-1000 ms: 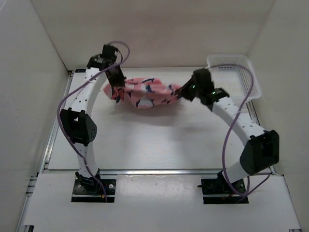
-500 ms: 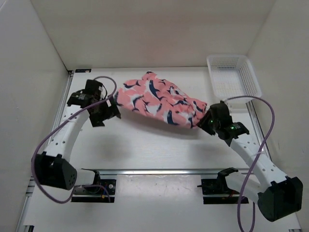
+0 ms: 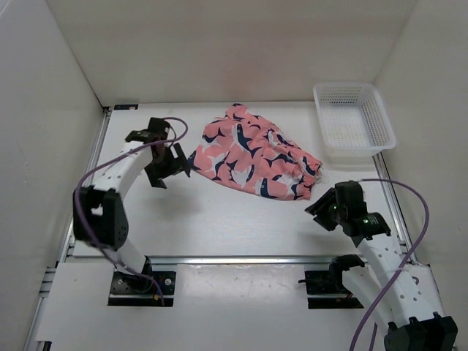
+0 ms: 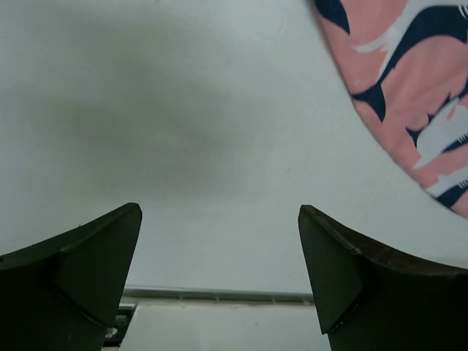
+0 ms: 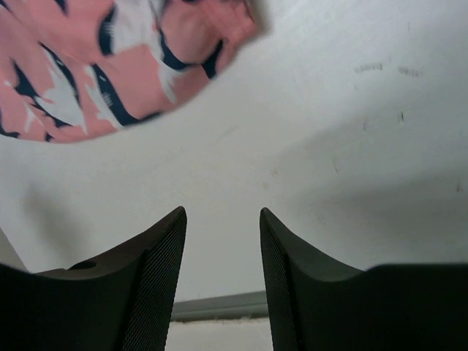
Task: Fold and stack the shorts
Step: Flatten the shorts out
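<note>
The coral-pink shorts (image 3: pixel 252 157) with navy-and-white shapes lie spread on the white table, slanting from the far middle towards the right. My left gripper (image 3: pixel 170 170) hovers just left of the shorts, jaws wide open with nothing between them; its wrist view shows an edge of the shorts (image 4: pixel 409 88) at the upper right. My right gripper (image 3: pixel 322 208) sits near the shorts' lower right corner, apart from the cloth, jaws parted and empty. In the right wrist view the shorts (image 5: pixel 110 66) lie at the upper left, beyond the fingertips.
A white mesh basket (image 3: pixel 378 129) stands at the far right corner of the table. White walls enclose the table on the left, back and right. A metal rail (image 3: pixel 234 258) runs along the near edge.
Both grippers let go of the shorts, which dropped and now lie spread on the table. Both arms pulled back from the cloth, the right one towards the near edge.
</note>
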`<act>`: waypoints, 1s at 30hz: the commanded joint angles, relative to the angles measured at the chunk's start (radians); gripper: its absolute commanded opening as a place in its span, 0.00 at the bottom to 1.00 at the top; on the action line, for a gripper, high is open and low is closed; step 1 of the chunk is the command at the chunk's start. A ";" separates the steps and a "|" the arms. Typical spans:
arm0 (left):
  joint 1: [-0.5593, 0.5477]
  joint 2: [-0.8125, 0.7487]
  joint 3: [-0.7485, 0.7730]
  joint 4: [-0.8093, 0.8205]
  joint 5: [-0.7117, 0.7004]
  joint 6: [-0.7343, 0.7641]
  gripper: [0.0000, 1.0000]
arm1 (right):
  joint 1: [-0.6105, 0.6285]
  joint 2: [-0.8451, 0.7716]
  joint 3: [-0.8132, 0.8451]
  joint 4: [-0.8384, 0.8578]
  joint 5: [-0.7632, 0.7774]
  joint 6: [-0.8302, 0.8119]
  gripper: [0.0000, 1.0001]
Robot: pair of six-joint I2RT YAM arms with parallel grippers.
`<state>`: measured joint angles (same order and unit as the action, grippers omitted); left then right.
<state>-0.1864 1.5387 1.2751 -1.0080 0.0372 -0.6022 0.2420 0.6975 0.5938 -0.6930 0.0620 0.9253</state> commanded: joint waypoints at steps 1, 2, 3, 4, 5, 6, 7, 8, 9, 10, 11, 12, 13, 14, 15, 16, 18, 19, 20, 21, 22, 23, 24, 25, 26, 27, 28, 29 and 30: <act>-0.018 0.154 0.090 0.074 0.023 -0.002 1.00 | -0.006 -0.026 -0.081 -0.014 -0.152 0.078 0.50; -0.018 0.197 0.121 0.074 0.023 0.007 1.00 | -0.006 -0.044 -0.092 -0.004 -0.165 0.087 0.52; -0.018 0.272 0.148 0.074 0.023 0.016 1.00 | -0.006 -0.053 -0.092 -0.003 -0.165 0.087 0.53; -0.018 0.305 0.202 0.074 0.023 0.016 1.00 | -0.006 -0.062 -0.103 -0.013 -0.165 0.087 0.53; -0.018 0.334 0.228 0.074 0.023 0.025 1.00 | -0.006 -0.082 -0.103 -0.013 -0.156 0.087 0.56; -0.018 0.390 0.253 0.074 0.023 0.025 1.00 | -0.006 -0.082 -0.103 -0.023 -0.156 0.087 0.57; -0.018 0.418 0.300 0.074 0.023 0.025 1.00 | -0.006 -0.093 -0.103 -0.037 -0.146 0.087 0.58; -0.018 0.444 0.322 0.074 0.023 0.025 1.00 | -0.015 -0.093 -0.092 -0.037 -0.146 0.087 0.58; -0.018 0.495 0.342 0.074 0.023 0.016 1.00 | -0.015 -0.093 -0.092 -0.037 -0.137 0.087 0.58; -0.018 0.520 0.380 0.074 0.023 0.007 1.00 | -0.015 -0.093 -0.092 -0.037 -0.137 0.087 0.59; -0.018 0.541 0.394 0.074 0.032 0.007 1.00 | -0.015 -0.084 -0.092 -0.037 -0.137 0.087 0.59; -0.018 0.576 0.406 0.074 0.044 -0.005 1.00 | -0.015 -0.084 -0.092 -0.024 -0.128 0.087 0.59; -0.018 0.589 0.417 0.074 0.044 -0.005 0.99 | -0.015 -0.073 -0.092 -0.004 -0.119 0.087 0.61; -0.018 0.603 0.443 0.074 0.044 -0.016 0.95 | -0.015 -0.055 -0.106 0.036 -0.110 0.096 0.62; -0.018 0.616 0.457 0.074 0.044 -0.016 0.88 | -0.015 -0.041 -0.106 0.053 -0.090 0.096 0.64; -0.018 0.645 0.473 0.074 0.044 -0.016 0.76 | -0.026 -0.005 -0.106 0.068 -0.079 0.096 0.64; -0.018 0.666 0.520 0.048 0.058 0.010 0.11 | -0.041 0.043 -0.106 0.136 -0.079 0.087 0.67; -0.018 0.675 0.533 0.036 0.058 0.010 0.10 | -0.053 0.101 -0.092 0.168 -0.079 0.077 0.67; -0.018 0.675 0.544 0.026 0.058 0.021 0.10 | -0.062 0.137 -0.092 0.234 -0.091 0.076 0.69; -0.018 0.663 0.556 0.016 0.058 0.021 0.10 | -0.073 0.173 -0.071 0.263 -0.102 0.066 0.69; -0.018 0.631 0.556 0.016 0.046 0.030 0.10 | -0.095 0.259 -0.060 0.291 -0.114 0.066 0.69; -0.018 0.611 0.556 0.016 0.046 0.030 0.10 | -0.105 0.304 -0.049 0.318 -0.126 0.066 0.69; -0.018 0.591 0.556 0.016 0.037 0.030 0.10 | -0.106 0.348 -0.037 0.364 -0.139 0.066 0.69; -0.018 0.551 0.556 0.005 0.036 0.030 0.10 | -0.118 0.431 -0.014 0.384 -0.148 0.057 0.69; -0.018 0.534 0.556 0.005 0.036 0.030 0.10 | -0.118 0.468 -0.003 0.406 -0.148 0.056 0.69; -0.018 0.516 0.556 0.005 0.036 0.030 0.10 | -0.118 0.534 0.006 0.441 -0.148 0.056 0.67; -0.018 0.490 0.556 0.005 0.036 0.030 0.10 | -0.118 0.563 0.020 0.457 -0.125 0.056 0.65; -0.018 0.480 0.556 -0.007 0.036 0.030 0.10 | -0.118 0.589 0.029 0.467 -0.110 0.056 0.64; -0.018 0.480 0.556 -0.007 0.036 0.039 0.10 | -0.107 0.634 0.029 0.495 -0.099 0.056 0.62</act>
<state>-0.2047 2.1407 1.7943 -1.0023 0.0750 -0.5823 0.1295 1.2758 0.5800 -0.3153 -0.0559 0.9985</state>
